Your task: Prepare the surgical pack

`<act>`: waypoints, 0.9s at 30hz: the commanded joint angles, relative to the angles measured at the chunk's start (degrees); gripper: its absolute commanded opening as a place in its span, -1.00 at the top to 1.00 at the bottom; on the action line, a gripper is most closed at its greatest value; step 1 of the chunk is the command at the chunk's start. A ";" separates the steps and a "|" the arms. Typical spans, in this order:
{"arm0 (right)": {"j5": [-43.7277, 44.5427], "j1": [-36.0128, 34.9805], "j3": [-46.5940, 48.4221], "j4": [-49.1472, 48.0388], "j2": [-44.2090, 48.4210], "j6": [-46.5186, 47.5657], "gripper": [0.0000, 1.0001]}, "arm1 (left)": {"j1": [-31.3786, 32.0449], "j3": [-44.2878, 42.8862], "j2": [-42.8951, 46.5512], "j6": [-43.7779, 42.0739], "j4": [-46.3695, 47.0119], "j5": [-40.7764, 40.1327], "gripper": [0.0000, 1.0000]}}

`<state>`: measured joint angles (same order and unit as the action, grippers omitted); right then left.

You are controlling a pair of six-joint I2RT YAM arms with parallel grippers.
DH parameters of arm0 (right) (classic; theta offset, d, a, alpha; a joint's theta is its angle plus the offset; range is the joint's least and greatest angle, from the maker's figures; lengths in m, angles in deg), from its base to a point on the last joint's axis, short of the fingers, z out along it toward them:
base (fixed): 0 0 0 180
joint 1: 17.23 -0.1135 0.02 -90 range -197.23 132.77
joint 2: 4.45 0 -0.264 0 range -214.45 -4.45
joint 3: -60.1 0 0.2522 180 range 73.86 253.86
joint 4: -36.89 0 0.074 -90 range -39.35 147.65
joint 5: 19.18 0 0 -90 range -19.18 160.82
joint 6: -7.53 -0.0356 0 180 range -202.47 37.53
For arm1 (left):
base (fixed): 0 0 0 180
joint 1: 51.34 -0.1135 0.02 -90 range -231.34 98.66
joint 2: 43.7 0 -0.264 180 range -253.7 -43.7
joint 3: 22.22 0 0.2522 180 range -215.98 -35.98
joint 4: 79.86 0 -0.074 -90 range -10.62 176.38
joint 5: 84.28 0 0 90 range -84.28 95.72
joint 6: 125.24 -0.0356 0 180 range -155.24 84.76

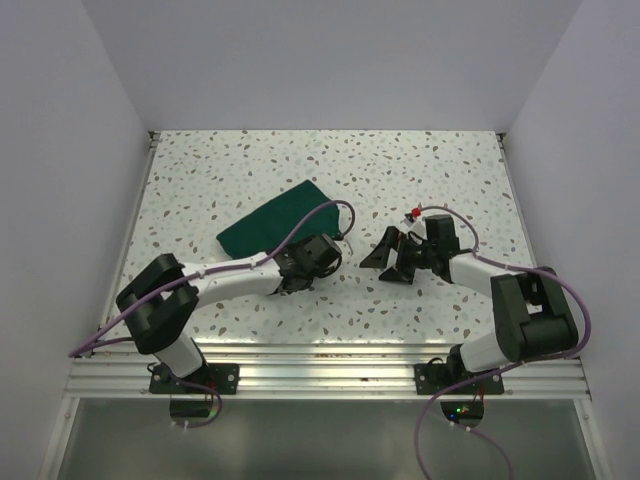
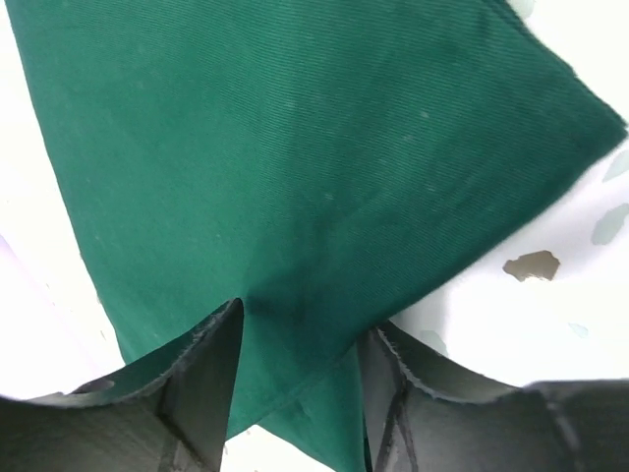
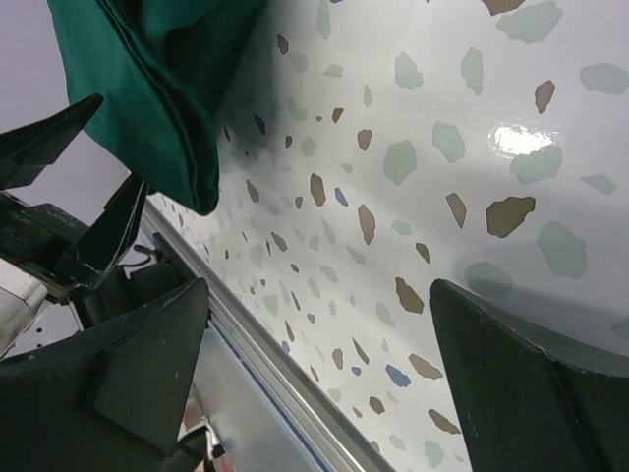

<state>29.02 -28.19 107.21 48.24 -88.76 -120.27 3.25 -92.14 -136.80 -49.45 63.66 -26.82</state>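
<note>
The surgical pack shows only as a dark green folded cloth (image 1: 272,225) lying left of centre on the speckled table. No steel tray, instruments or gauze pads are in view. My left gripper (image 1: 318,252) is at the cloth's near right corner. In the left wrist view the cloth (image 2: 314,167) runs down between the fingers of the left gripper (image 2: 300,329), which are half open around its corner. My right gripper (image 1: 386,258) is open and empty just right of that. The right wrist view shows the right gripper (image 3: 319,287) over bare table and the cloth's corner (image 3: 157,88) raised at upper left.
White walls enclose the table on three sides. An aluminium rail (image 1: 320,375) runs along the near edge and also shows in the right wrist view (image 3: 265,383). A purple cable (image 1: 335,210) loops over the left arm above the cloth's right end.
</note>
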 commanded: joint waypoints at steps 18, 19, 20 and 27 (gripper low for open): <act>1.63 -8.02 -0.03 -6.36 6.44 -10.61 -0.95 | -4.66 -4.22 -1.74 -0.20 5.23 0.19 0.93; 2.16 -8.81 0.05 -7.16 6.44 -11.67 -0.94 | -4.67 -4.31 -1.21 -0.02 5.49 0.19 1.00; 3.12 -10.21 -0.12 -8.03 6.18 -12.81 -0.92 | -4.58 -4.22 -0.68 0.07 5.93 0.80 1.00; 3.83 -11.72 0.23 -16.65 2.58 -21.86 -0.44 | -4.67 -3.96 3.00 1.30 5.40 1.42 1.00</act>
<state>31.36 -39.95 106.68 37.90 -84.59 -136.64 -1.08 -93.93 -137.63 -49.28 65.82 -25.18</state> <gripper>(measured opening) 0.746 0.051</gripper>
